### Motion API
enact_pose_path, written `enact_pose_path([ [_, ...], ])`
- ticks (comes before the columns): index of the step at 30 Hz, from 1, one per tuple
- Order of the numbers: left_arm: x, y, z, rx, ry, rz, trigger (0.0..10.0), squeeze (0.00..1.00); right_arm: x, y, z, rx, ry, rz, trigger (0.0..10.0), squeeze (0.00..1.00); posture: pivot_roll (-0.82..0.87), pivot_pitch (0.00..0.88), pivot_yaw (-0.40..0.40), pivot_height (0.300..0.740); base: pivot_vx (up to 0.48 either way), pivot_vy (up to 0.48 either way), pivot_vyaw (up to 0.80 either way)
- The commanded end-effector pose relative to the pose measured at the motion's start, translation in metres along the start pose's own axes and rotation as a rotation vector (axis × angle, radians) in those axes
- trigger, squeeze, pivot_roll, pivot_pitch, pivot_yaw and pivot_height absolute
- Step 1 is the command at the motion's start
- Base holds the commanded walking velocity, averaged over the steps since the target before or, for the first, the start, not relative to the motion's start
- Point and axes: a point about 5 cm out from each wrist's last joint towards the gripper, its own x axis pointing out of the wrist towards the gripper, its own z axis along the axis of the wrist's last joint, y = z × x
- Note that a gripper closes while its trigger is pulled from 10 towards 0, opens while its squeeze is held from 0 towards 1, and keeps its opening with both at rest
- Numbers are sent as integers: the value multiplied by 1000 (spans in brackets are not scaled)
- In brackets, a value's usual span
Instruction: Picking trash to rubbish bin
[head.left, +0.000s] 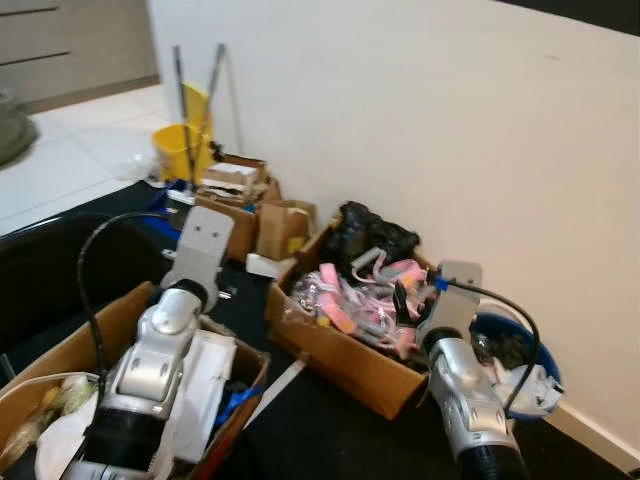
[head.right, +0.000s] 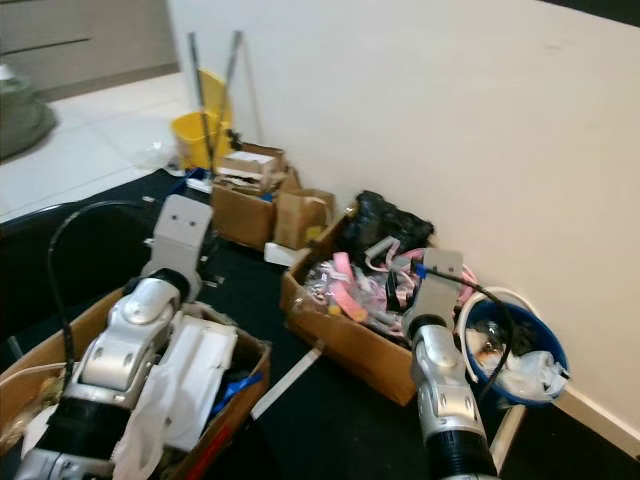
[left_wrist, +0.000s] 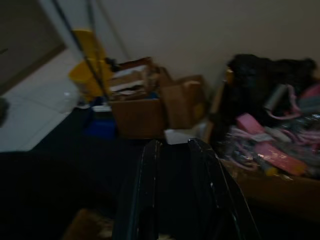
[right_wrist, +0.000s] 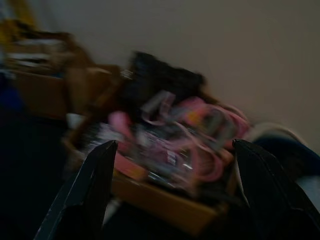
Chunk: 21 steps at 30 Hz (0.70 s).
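A blue round bin (head.left: 545, 352) stands against the white wall at the right, with white crumpled trash (head.left: 527, 383) in it. Beside it, a cardboard box (head.left: 345, 358) holds pink plastic pieces (head.left: 352, 300) and a black bundle (head.left: 370, 232). My right arm (head.left: 462, 385) reaches over the gap between this box and the bin. In the right wrist view my right gripper (right_wrist: 175, 144) is open, empty, and faces the pink clutter (right_wrist: 195, 145). My left arm (head.left: 165, 345) hangs above a near box (head.left: 85, 345) of white scraps. My left gripper (left_wrist: 172, 145) is partly open and holds nothing.
Two smaller cardboard boxes (head.left: 262, 220) line the wall farther back. Behind them is a yellow mop bucket (head.left: 185, 145) with two handles. A black mat (head.left: 320, 425) covers the floor under the boxes, with white tiles (head.left: 70, 150) beyond. A white strip (head.left: 275, 390) lies on the mat.
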Motion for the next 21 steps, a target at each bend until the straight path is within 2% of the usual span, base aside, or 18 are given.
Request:
enact_pose_path([
  [1,-2,2,-5,0,9,-8,10000,0,-2,-8,-2,-3,13,-31,10000,0,-33,21,-75,740,0,0,-800],
  [7,-3,8,-14,5,34,-2,10000,0,-6,-11,-5,-8,13,-61,10000,0,-40,6,-49,740,0,0,-800],
  [9,-2,4,-16,-15,41,-26,10000,0,-8,-12,-7,3,11,-79,10000,0,-50,0,-35,740,0,0,-800],
  [13,1,1,-10,-13,36,-41,10000,0,-12,-12,-5,38,4,-93,10000,0,-35,17,-26,740,0,0,-800],
  [21,4,2,-5,-34,-8,0,10000,0,-18,-8,-13,31,16,-98,10000,0,-56,15,-13,740,0,0,-800],
])
